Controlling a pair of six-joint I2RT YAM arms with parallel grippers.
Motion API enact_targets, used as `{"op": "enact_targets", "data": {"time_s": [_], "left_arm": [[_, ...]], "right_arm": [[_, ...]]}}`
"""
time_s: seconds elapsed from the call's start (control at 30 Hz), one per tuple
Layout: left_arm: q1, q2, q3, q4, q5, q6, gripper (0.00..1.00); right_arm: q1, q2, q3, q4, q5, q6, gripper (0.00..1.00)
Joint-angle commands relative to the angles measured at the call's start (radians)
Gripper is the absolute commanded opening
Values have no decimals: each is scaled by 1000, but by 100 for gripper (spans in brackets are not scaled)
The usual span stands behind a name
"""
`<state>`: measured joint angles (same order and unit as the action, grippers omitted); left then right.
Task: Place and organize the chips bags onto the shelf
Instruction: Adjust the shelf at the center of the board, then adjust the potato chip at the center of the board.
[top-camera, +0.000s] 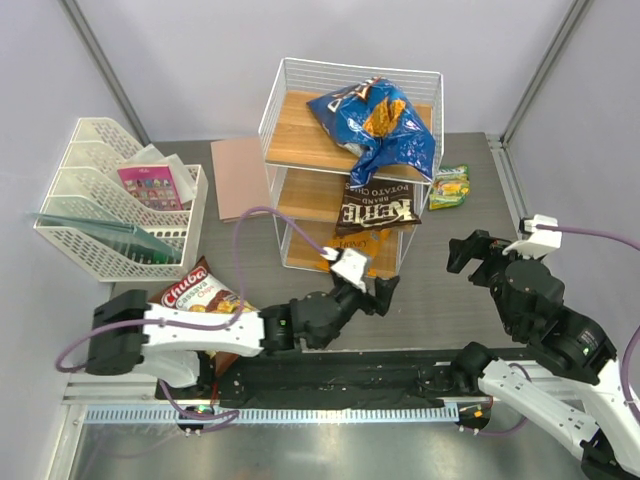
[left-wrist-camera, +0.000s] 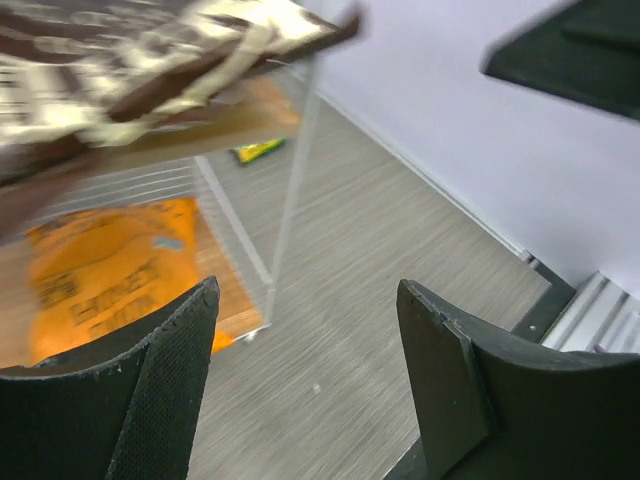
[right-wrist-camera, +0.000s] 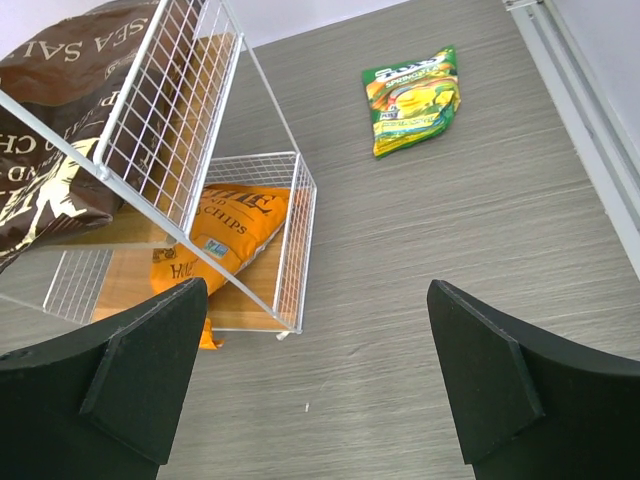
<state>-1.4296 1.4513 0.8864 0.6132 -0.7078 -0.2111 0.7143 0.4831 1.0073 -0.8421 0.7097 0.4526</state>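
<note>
We see the left arm held high and stretched rightward over the near table (top-camera: 450, 310), so that the left gripper (top-camera: 377, 292) (left-wrist-camera: 305, 330) sits in front of the shelf (top-camera: 300, 130) (left-wrist-camera: 295, 170) (right-wrist-camera: 170, 110), about level with its middle tier. Its jaws stand well apart with nothing between them and touch nothing. The right arm is folded upward on the right side, and the right gripper (top-camera: 470, 255) (right-wrist-camera: 315, 320) hangs above bare table, right of the shelf, spread as wide as it goes and empty. On the shelf, the blue bag (top-camera: 385, 130) lies crumpled on the top board, hanging over its right front corner. The brown bag (top-camera: 378, 212) (left-wrist-camera: 130, 70) (right-wrist-camera: 50, 130) rests on the middle board, sticking out past the front edge. The orange bag (top-camera: 335, 262) (left-wrist-camera: 100, 270) (right-wrist-camera: 225, 235) lies flat on the bottom board. The green bag (top-camera: 450, 187) (left-wrist-camera: 258, 150) (right-wrist-camera: 413, 98) lies on the table just right of the shelf. The Chuba bag (top-camera: 200, 292) lies on the table at the left, partly under the left arm.
</note>
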Motion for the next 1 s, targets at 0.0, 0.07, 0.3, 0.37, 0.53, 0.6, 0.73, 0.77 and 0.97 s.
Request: {"op": "enact_targets", "data": {"time_s": [0.0, 0.07, 0.3, 0.37, 0.53, 0.6, 0.73, 0.77, 0.97], "left_arm": [[-5, -173, -55, -275, -204, -144, 72], [-5, -270, -87, -463, -263, -204, 72], [50, -521, -132, -1225, -487, -758, 84], [73, -551, -115, -1415, -496, -991, 84], [78, -559, -81, -1820, -502, -1306, 85], [99, -531, -67, -1906, -499, -1413, 85], [179, -465, -41, -2107, -444, -1591, 88], [196, -468, -46, -2119, -424, -1594, 88], [274, -580, -102, -2167, -341, -1685, 88]], "right_arm": [[2, 8, -13, 44, -52, -9, 97], [4, 9, -7, 47, -61, -12, 97], [4, 9, -1, 69, -111, -12, 97], [4, 17, -6, 78, -133, -17, 97], [2, 52, -12, 116, -226, -64, 96], [2, 69, -13, 136, -338, -83, 93], [2, 45, -33, 155, -378, -95, 91], [2, 40, -36, 153, -365, -98, 91], [4, 45, -24, 152, -306, -141, 94]]}}
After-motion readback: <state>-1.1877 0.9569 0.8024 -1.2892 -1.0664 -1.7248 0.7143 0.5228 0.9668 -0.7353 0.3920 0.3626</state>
